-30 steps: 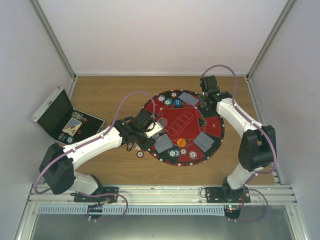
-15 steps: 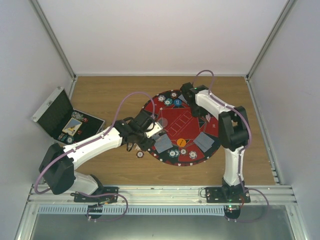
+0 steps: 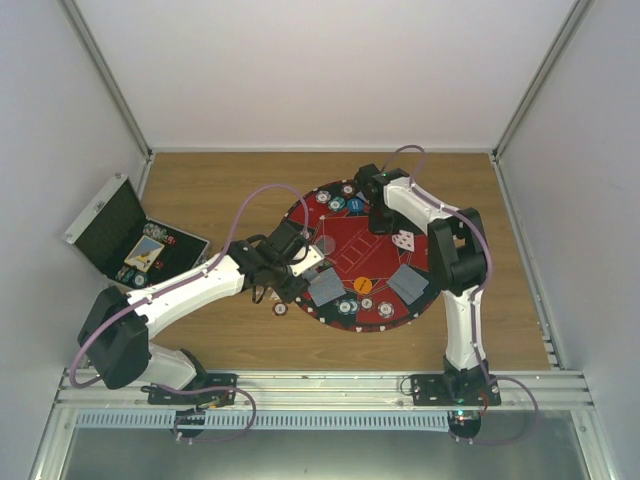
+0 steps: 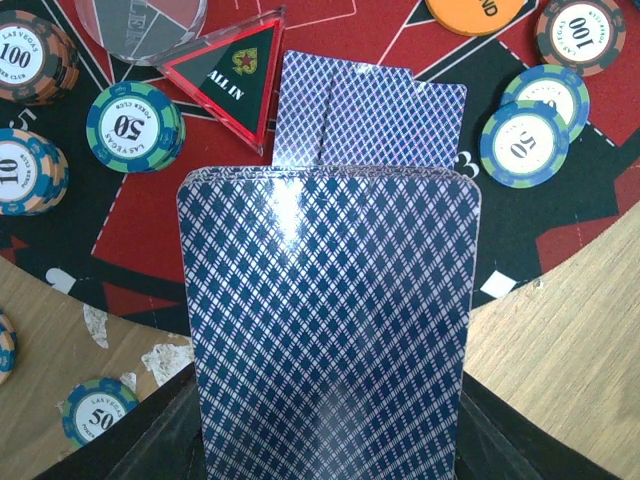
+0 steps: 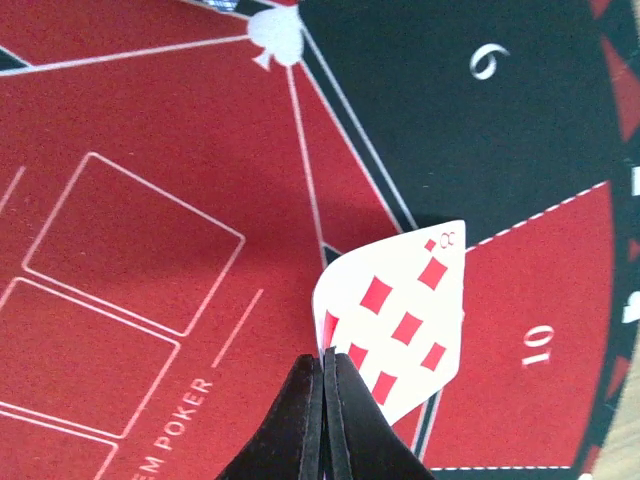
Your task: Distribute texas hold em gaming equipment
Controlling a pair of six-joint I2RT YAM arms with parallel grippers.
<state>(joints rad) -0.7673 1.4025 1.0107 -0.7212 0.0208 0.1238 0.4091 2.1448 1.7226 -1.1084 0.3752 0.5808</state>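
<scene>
Two arms work over the mat, with card dealing in hand. Far left, the black case (image 3: 110, 235) lies open on the table, well apart, with some chips and cards inside.

The left gripper (image 3: 298, 264) hangs at the mat's left edge, clamped on the deck (image 4: 330, 330), backs up. Its fingers are mostly hidden under the deck. Just ahead of it, two dealt cards (image 4: 370, 125) lie face down and overlapping, beside the ALL IN triangle (image 4: 225, 85). Chip stacks (image 4: 135, 125) sit either side, and one loose 50 chip (image 4: 100, 410) is off the mat on the wood.

In the centre is the round mat (image 3: 350, 250) with the orange disc (image 3: 362, 285); more face-down cards (image 3: 407, 283) lie near right.

The right gripper (image 5: 324, 400) has its fingers pinched together on the corner of a face-up diamond card (image 5: 400, 320). The card is bowed, over the red centre near seats 9 and 10.

Judgement: the chips look placed and the cards partly dealt. Next, the right arm needs to lay this card flat on its spot, likely an outlined box, then part its fingers without dragging or flipping the card. The deck should be held steady for the next draw.
</scene>
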